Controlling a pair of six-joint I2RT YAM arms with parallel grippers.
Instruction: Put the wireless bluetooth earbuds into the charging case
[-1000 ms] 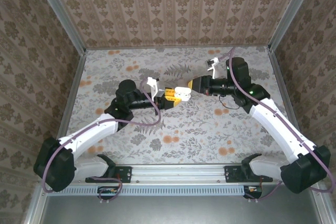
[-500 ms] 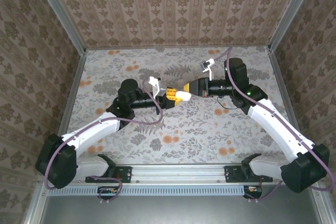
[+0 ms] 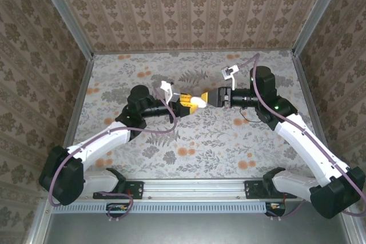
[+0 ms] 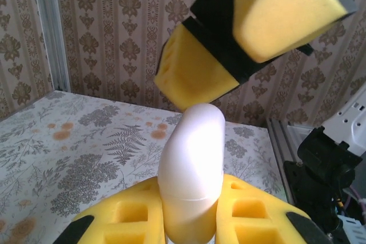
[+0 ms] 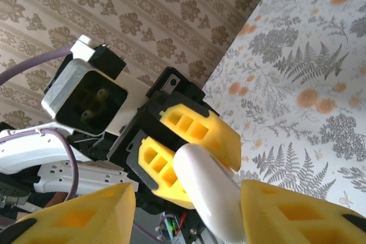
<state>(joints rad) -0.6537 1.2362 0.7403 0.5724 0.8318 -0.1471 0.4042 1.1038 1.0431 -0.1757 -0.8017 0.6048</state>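
Note:
A white glossy rounded charging case [image 3: 198, 102] is held above the middle of the table with my left gripper [image 3: 190, 104] shut on its lower half. In the left wrist view the case [image 4: 191, 152] stands up from between the yellow fingers [image 4: 114, 218]. My right gripper [image 3: 216, 97] faces it from the right, open, with its yellow fingers [image 5: 74, 215] spread wide on either side of the case's free end [image 5: 209, 187]. The same right gripper [image 4: 240, 38] hangs just above the case tip in the left wrist view. The earbuds are out of view.
The floral table surface [image 3: 189, 141] is boxed in by patterned walls and metal frame posts [image 3: 86, 55]. A thin dark cable [image 3: 246, 119] hangs in a loop from the right arm. Both arms meet over the table's centre.
My right gripper has risen a little in the last second and stands open. My left gripper keeps the case, nearly in the same place.

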